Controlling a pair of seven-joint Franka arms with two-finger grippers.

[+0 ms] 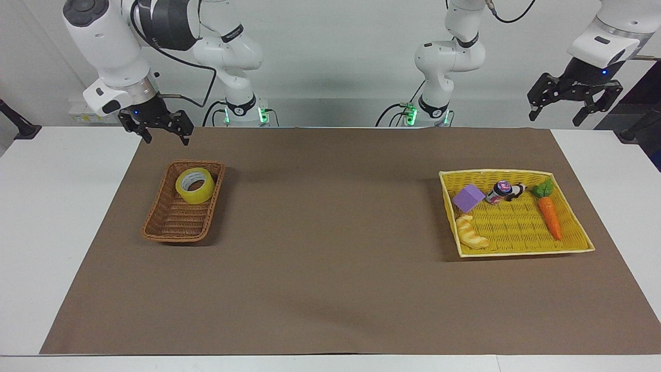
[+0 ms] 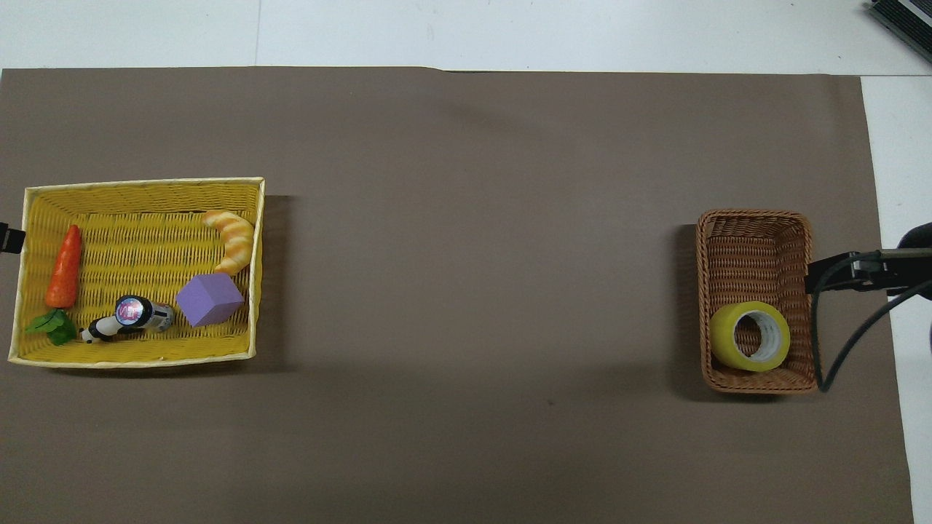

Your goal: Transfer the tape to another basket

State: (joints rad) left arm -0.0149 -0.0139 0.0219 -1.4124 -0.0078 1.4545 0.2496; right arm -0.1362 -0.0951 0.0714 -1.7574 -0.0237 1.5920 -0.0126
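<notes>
Brown mat (image 1: 330, 248): tape (image 1: 195, 185) in basket (image 1: 175, 227); both grippers, right (image 1: 156, 125), left (image 1: 574, 96), aloft, fingers spread.

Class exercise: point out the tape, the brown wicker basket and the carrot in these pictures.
tape (image 1: 195, 186): facing view, on the roll's yellow outer band.
brown wicker basket (image 1: 170, 232): facing view, on the woven end wall farther from the robots.
carrot (image 2: 64, 267): overhead view, middle of its orange body.

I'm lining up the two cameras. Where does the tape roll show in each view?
Facing view: the tape lies in the brown wicker basket, at the end nearer the robots.
Overhead view: the tape shows low in the same basket.
Shared landmark: the brown wicker basket, at the right arm's end.
</notes>
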